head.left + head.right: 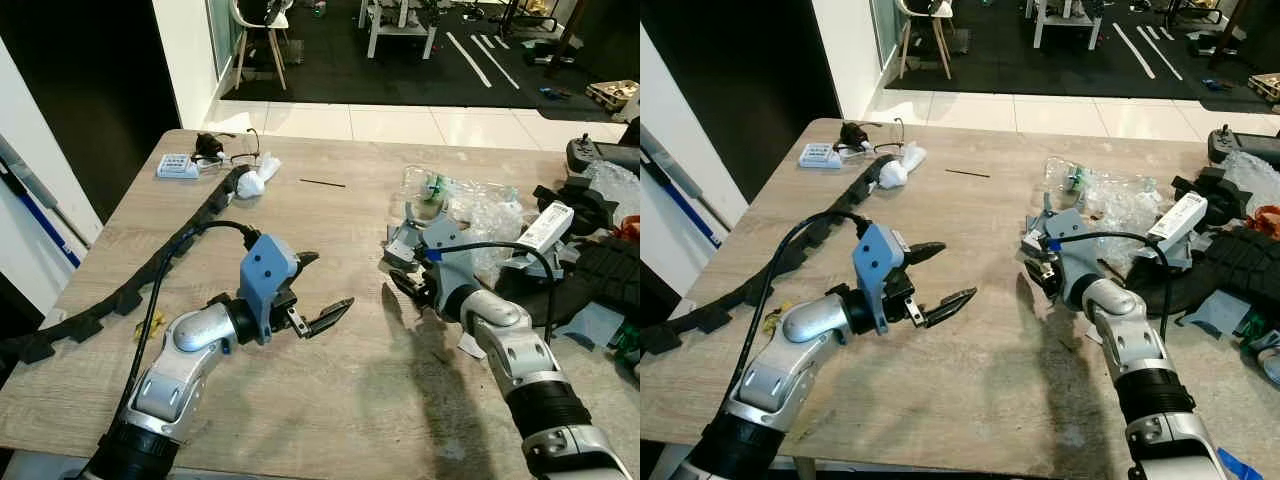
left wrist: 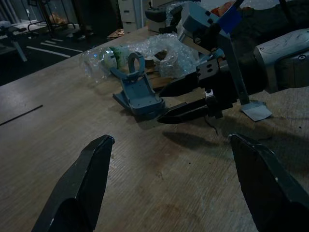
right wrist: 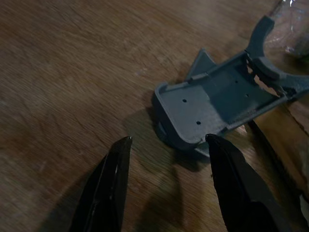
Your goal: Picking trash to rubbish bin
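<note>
Worktop [image 1: 330, 400]: pale wood grain, bare through the middle, cluttered along its right edge.
Black cable chain [image 1: 150, 270]: runs down the left side, from near the far left corner toward the near left edge.
Crumpled clear plastic [image 1: 470, 205]: trash, heaped by the right-edge clutter, far of my right jaws.
Grey plastic bracket [image 3: 217, 104]: on the worktop, just in front of my right jaws, against the plastic.
My left gripper [image 1: 325, 295]: above the bare middle; jaws wide, holding nothing.
My right gripper [image 3: 166, 186]: low over the wood; jaws open, one tip at the bracket's near edge, not gripping it.
White wad [image 1: 255, 180]: by the chain's far end.
</note>
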Controlling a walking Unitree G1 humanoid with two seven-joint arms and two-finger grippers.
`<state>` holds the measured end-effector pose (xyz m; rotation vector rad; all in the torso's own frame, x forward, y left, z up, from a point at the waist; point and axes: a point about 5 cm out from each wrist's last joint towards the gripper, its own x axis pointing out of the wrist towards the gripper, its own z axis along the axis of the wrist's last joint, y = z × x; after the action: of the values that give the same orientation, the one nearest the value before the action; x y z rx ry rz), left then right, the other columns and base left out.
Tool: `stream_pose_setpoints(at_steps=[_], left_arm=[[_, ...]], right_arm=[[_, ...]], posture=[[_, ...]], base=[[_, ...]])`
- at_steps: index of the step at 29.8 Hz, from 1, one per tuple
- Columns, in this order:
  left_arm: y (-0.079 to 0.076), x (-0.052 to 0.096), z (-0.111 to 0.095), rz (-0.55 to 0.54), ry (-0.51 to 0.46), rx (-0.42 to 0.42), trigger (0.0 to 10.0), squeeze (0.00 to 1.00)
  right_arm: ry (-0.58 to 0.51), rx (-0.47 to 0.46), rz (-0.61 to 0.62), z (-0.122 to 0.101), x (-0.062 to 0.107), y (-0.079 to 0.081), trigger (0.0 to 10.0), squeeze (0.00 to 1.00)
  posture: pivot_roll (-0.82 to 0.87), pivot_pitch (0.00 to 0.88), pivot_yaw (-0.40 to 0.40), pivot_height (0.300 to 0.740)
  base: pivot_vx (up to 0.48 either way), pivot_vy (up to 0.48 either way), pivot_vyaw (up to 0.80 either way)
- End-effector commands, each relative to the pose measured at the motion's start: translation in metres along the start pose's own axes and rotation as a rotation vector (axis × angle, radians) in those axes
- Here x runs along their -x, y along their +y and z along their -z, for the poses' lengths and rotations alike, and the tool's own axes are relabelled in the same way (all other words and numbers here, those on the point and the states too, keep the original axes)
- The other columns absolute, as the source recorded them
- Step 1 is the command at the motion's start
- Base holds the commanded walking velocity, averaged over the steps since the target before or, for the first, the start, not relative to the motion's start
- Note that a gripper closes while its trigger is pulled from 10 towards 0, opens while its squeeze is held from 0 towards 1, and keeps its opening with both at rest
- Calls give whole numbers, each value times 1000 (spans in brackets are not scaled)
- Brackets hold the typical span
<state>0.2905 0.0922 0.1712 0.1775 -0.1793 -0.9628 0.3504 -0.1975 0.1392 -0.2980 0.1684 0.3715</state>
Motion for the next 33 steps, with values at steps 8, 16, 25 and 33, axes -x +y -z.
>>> stream_pose_setpoints(at_steps=[8,16,25,33], left_arm=[[-1,2,-2,13,0,1,10000,0],[0,1,-4,13,-2,-7,10000,0],[-1,3,-5,19,3,-16,10000,0],[-1,4,-6,29,6,-19,10000,0]], right_arm=[[9,25,33,3,-1,-6,10000,0],[-22,3,78,4,-2,-14,10000,0],[-38,3,40,5,-8,-7,10000,0],[-55,14,-14,5,-11,1,10000,0]], posture=[[18,133,22,740],[21,134,25,740],[37,121,19,740],[39,113,21,740]], base=[[0,0,0],[0,0,0],[0,0,0],[0,0,0]])
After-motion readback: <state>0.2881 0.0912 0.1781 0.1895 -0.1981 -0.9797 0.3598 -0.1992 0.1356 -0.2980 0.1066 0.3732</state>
